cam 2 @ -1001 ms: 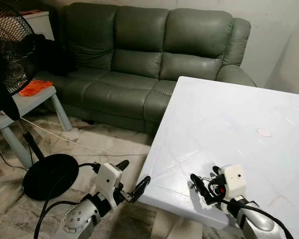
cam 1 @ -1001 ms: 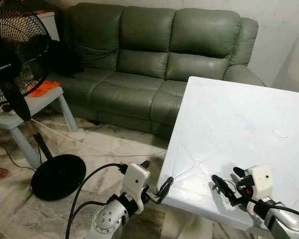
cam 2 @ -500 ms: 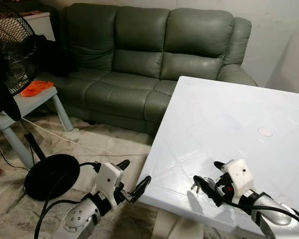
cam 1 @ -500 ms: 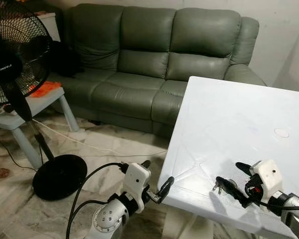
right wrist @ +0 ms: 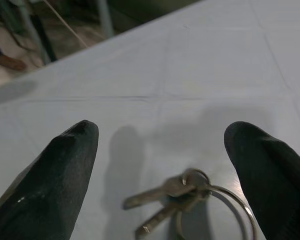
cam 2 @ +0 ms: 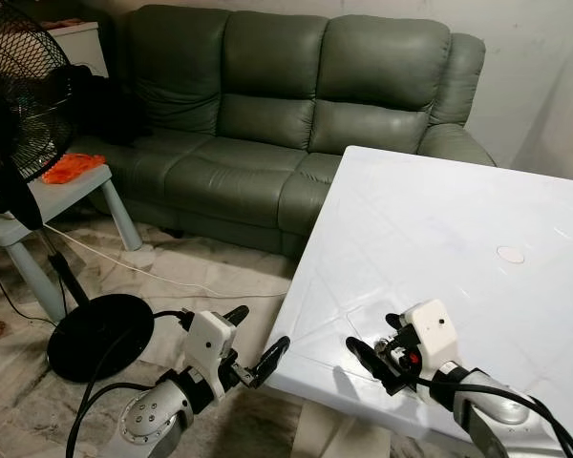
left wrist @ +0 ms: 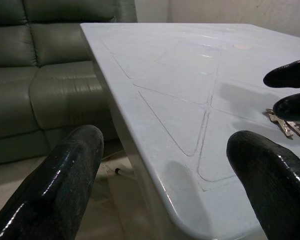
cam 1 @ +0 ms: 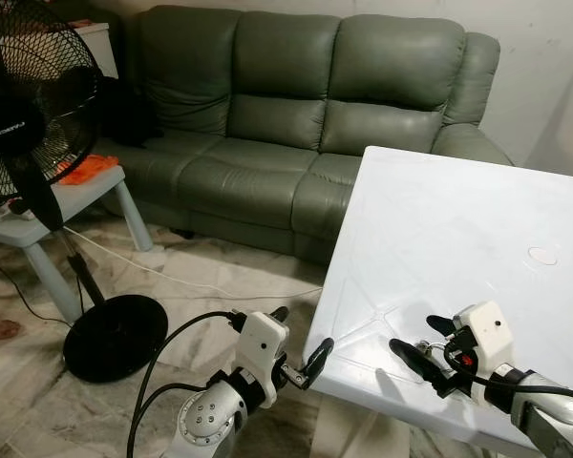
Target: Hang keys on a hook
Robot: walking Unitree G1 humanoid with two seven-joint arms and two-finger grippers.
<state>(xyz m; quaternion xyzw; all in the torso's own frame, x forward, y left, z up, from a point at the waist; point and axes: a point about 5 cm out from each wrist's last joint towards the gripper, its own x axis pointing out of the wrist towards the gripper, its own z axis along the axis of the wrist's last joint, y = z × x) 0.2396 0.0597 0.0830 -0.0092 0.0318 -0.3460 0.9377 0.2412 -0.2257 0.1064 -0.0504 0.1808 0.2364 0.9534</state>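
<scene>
Filling the back of the room, the sofa (cam 1: 306,114) sits behind the white tabletop (cam 1: 458,219), with a fan (cam 1: 33,105) and a small side table (cam 1: 48,205) off to the robot's left. Against a second ago, the right gripper (cam 1: 418,355) has slid forward and inward along the tabletop's near edge, after a brief swing outward half a second back. Its jaws now stand wide apart, one finger either side of the keys (right wrist: 182,200), which lie flat on the tabletop between the fingertips (right wrist: 65,165) and are not yet gripped. That change suggests the arm is lining up for the pick, so the task looks to be at its very start: the keys have yet to be closed on and lifted. The left gripper (cam 1: 301,364) has barely shifted; it hovers just off the tabletop's near corner, jaws apart and holding nothing.

From the head views the keys are mostly hidden behind the right gripper's fingers, only a glint of ring showing. How many keys hang on the ring is hard to make out; two or three blades seem likely. No hook can be made out anywhere here, so where the keys must go stays unknown.
</scene>
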